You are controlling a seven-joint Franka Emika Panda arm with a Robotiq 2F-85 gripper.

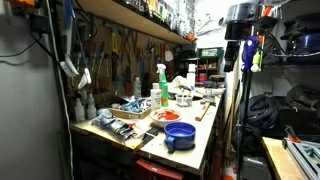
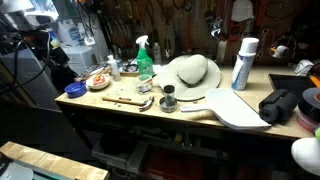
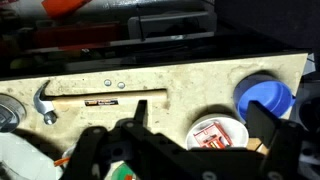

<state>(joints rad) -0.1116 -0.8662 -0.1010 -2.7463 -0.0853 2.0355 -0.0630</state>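
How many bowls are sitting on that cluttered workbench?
2. A blue bowl sits near the edge of the bench, and a red-and-white bowl is next to it. The clutter farther along the bench may hide more.

The hammer [image 3: 100, 99] has a bare wooden handle and shiny metal head; beneath it the tabletop [image 3: 200, 75] looks matt, speckled, worn

Both exterior views stand mid-range: lengthwise along the worktop [image 1: 205, 130], and frontally. Wrist view looks down, close, past the tool [image 3: 180, 145]. Shared: blue bowl [image 3: 265, 98] near the tool.
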